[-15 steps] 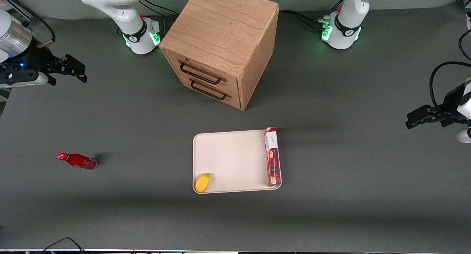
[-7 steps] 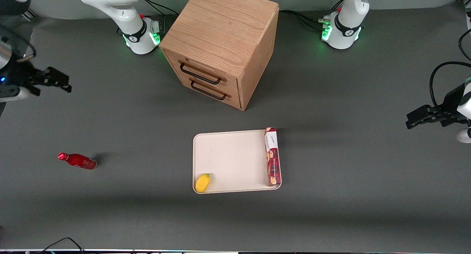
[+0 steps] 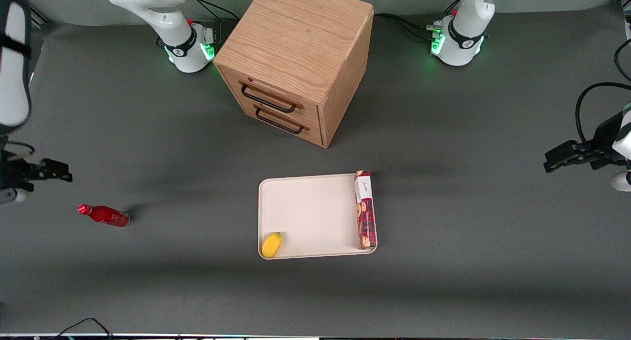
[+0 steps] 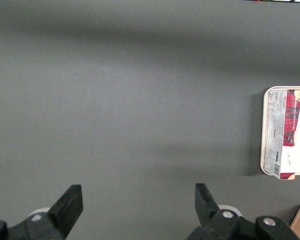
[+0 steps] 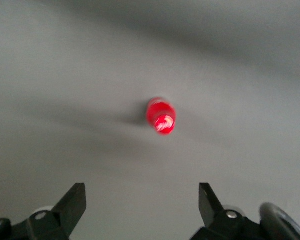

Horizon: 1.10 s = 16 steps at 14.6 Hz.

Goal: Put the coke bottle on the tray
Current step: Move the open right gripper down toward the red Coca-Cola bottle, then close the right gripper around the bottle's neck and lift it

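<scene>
The coke bottle (image 3: 103, 216), small, glossy red with a red cap, stands upright on the grey table toward the working arm's end, well apart from the tray. The right wrist view looks down on its cap (image 5: 161, 115). My right gripper (image 3: 61, 175) hangs above the table, a little farther from the front camera than the bottle. It is open and empty, with the fingers wide apart in the right wrist view (image 5: 140, 200). The cream-white tray (image 3: 315, 212) lies flat at mid-table.
A long red biscuit box (image 3: 365, 209) lies on the tray along its edge toward the parked arm. A yellow fruit (image 3: 271, 245) sits in a tray corner near the camera. A wooden two-drawer cabinet (image 3: 296, 59) stands farther back.
My right gripper has moved nearer the front camera and lower, closing on the bottle. The bottle and the tray have not moved.
</scene>
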Motion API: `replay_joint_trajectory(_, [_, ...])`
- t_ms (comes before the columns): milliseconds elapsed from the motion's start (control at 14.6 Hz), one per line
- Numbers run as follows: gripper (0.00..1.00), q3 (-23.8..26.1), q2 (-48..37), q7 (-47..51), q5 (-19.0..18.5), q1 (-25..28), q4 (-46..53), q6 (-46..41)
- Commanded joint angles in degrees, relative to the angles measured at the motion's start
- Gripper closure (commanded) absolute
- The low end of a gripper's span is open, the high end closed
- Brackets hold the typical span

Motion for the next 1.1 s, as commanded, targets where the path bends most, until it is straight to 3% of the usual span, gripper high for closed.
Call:
replay_joint_trajectory(0, [0.00,-1.0,5.1,-4.7,2.0,-0.2,-0.7,7.6])
replay_joint_trajectory(411, [0.03,-1.2,6.0,-4.7,3.9,-0.3,-8.0,18.6])
replay_joint_trajectory(479, [0.14,-1.2,6.0,-4.7,4.1,-0.2,-8.1,18.6])
replay_joint_trajectory(685, [0.64,-1.2,6.3,-4.8,4.1,-0.2,-8.4,18.6])
replay_joint_trajectory(753, [0.76,-1.1,6.3,-4.8,4.1,-0.3,-8.9,18.7])
replay_joint_trajectory(959, [0.97,-1.2,6.2,-4.8,4.1,-0.3,-9.2,18.4])
replay_joint_trajectory(1027, [1.00,-1.1,5.7,-4.8,4.1,0.0,-9.0,18.1])
